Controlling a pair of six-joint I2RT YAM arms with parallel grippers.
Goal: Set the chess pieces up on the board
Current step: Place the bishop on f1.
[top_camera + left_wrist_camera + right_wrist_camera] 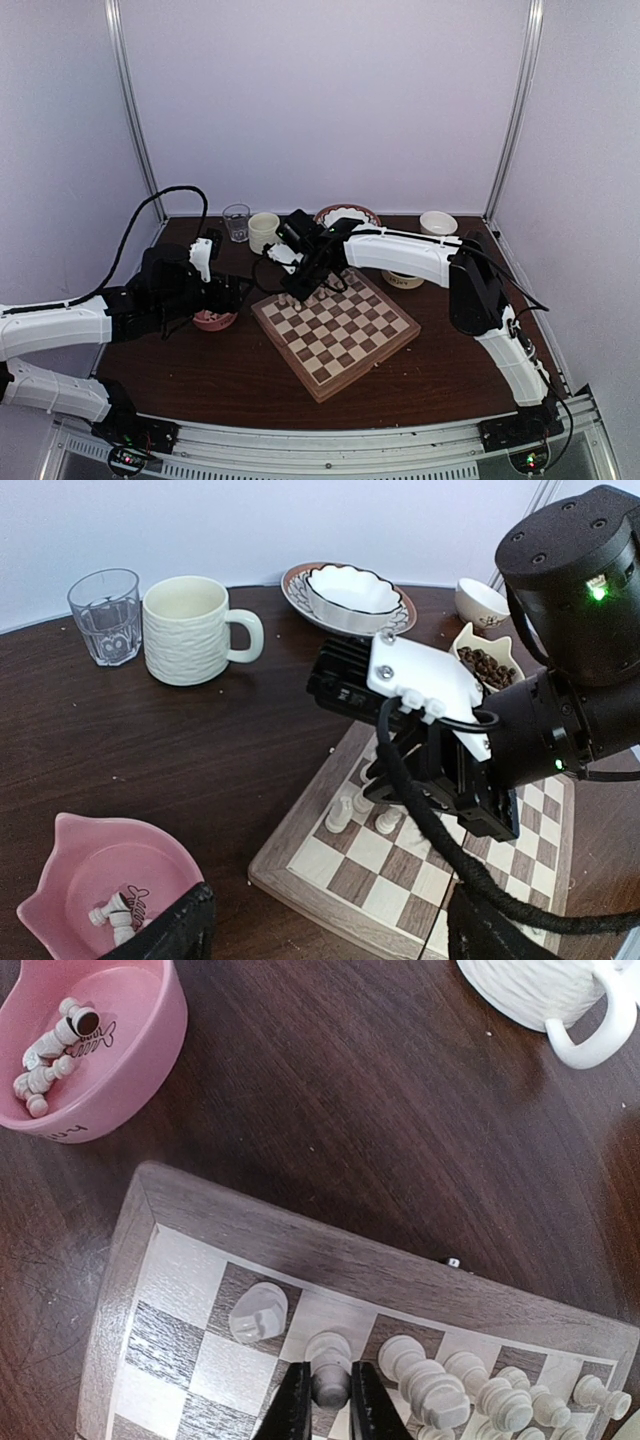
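Top: we see right pincer [295, 291] low over far-left corner of the board [345, 340] on the counter [200, 370].
Left wrist: left pincer [335, 930] wide open, empty, by pink bowl [70, 880].
Right wrist: right pincer clamped on a chess piece [330, 1380], edge row.

This is a robotics lab test cell rather than a home. The dark wooden surface [230, 375] is boxed in by plain pale panels set in aluminium posts [133, 110] at its far corners, and a metal rail [330, 445] runs along its near edge. A left arm [55, 330] and a right arm [510, 350] are bolted there, with a loose black cable [180, 189]. The only homely things are a mug [263, 231], a glass [237, 221], a plate, some bowls and the board [340, 335].
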